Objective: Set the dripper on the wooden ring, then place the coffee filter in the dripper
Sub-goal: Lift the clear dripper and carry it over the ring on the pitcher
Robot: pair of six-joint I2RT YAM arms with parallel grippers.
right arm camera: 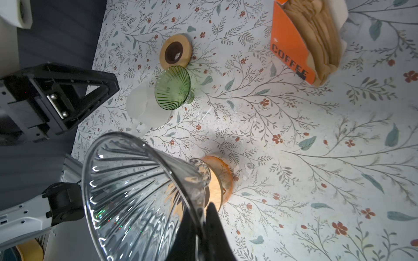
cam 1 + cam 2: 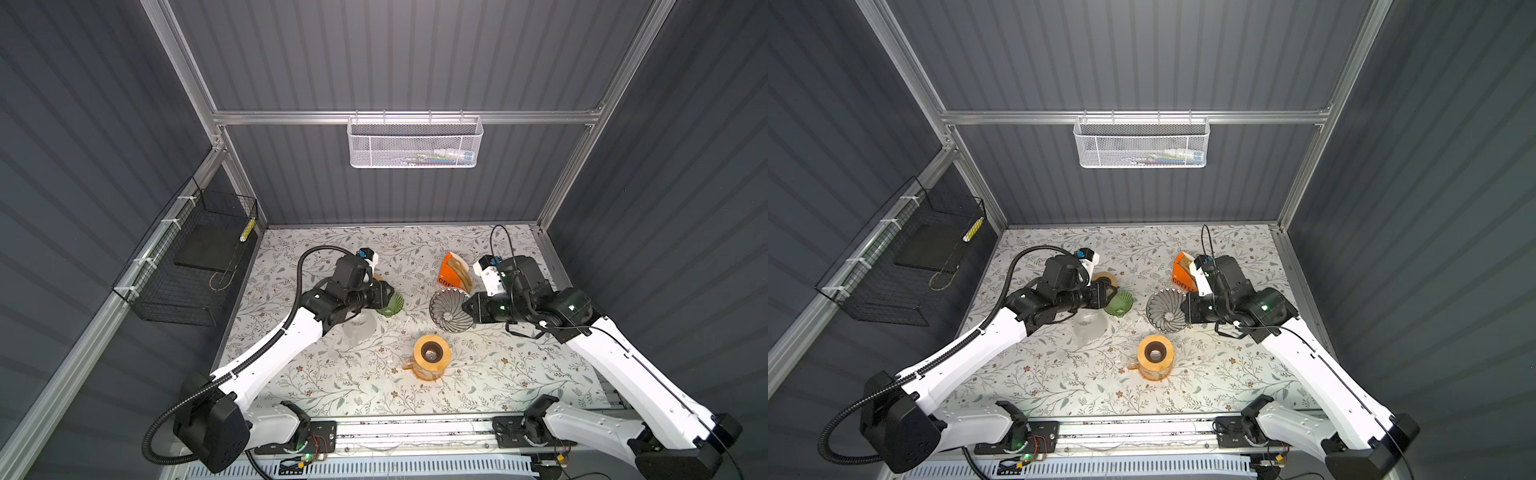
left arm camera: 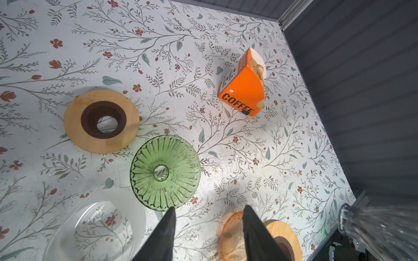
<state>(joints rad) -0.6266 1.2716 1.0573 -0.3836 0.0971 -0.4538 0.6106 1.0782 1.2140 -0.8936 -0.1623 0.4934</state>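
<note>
The right pincer (image 2: 468, 308) clamps the tilted dripper (image 2: 449, 311); the filter box (image 2: 449, 274) stands just far of it. The left pincer (image 3: 209, 209), apart and empty, hangs farther off.

On the floral table (image 2: 1059, 386), the right pincer (image 2: 1187, 311) grips the rim of a clear dripper (image 2: 1163, 309), which is tilted so its ribbed inside shows. Just behind stands an orange box (image 2: 1181, 272), partly hidden by the arm. The left pincer (image 2: 1113, 294) sits beside a green dripper (image 2: 1121, 305), near a wooden ring (image 2: 1105, 277) and a glass vessel (image 2: 1088, 328). A carafe (image 2: 1155, 362) stands nearer the front, apart from the rest.
</note>
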